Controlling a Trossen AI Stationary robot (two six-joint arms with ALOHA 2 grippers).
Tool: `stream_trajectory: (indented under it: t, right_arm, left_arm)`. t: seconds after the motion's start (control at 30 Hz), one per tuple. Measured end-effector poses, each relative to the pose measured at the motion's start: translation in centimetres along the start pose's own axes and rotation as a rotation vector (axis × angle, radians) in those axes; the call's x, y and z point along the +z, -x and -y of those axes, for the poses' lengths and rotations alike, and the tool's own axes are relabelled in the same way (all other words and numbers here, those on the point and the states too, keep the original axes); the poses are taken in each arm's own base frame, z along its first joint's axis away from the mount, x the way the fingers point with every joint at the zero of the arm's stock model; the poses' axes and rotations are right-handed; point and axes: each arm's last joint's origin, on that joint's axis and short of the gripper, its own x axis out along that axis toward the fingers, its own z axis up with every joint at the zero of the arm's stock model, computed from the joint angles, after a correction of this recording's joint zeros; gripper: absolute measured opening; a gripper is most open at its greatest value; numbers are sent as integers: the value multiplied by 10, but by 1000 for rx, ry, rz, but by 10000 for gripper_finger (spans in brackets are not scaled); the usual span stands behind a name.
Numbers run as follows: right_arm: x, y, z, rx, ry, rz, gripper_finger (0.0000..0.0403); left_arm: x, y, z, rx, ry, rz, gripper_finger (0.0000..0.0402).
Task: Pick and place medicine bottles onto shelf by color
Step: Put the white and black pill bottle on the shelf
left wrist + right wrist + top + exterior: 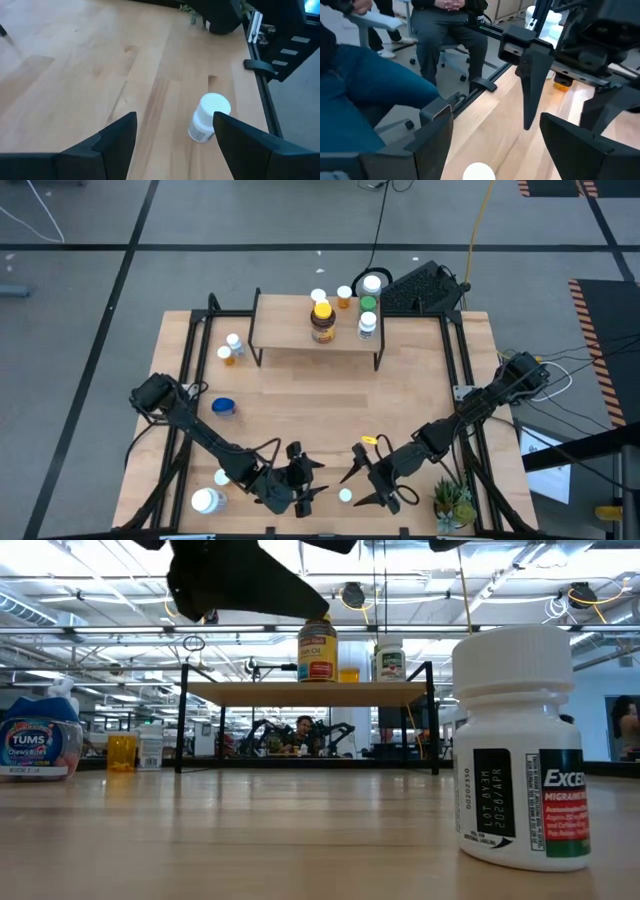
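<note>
Both hands hovered at the near edge of the surface [300, 400], facing each other across a small white-capped bottle [345, 496]. Spread wide and empty, the left hand [308, 478] sat just left of that bottle; its wrist view showed the bottle [209, 118] standing upright just ahead of the open fingers [118, 135], nearer one fingertip than the other. Equally open and holding nothing, the right hand [366, 480] hung just right of the bottle, whose white cap [479, 172] peeked up between its fingers [436, 131].

On the shelf [318, 338] at the far side stood an amber jar with a yellow lid [322, 323], and beside it a green-and-white bottle [368, 318]. Along the back of the shelf were a white cap [319, 296], an orange bottle [344, 297] and a larger white-lidded jar [372, 283]. Left of the shelf stood two small bottles, one white [234, 341] and one orange [226, 356]; a blue-lidded jar [224, 407] sat nearer the left arm. Two white bottles [206, 500] waited at the near left corner, behind the left arm.

A small potted plant [453, 502] stood right of the right hand. Seated people [395, 70] were visible beyond the surface edge.
</note>
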Motion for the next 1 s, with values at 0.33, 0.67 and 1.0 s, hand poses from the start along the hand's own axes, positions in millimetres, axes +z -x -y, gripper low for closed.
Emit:
stream_trajectory:
  t: [0.33, 0.67, 1.0]
  right_arm:
    - [3, 0, 15, -51, 154, 38, 295]
    - [-6, 0, 37, -99, 236, -45, 295]
    - [-17, 14, 19, -72, 61, -271, 295]
  left_arm:
    - [3, 0, 2, -9, 90, 40, 266]
    - [9, -7, -7, 28, 47, 49, 266]
    - [16, -23, -18, 46, 120, 104, 266]
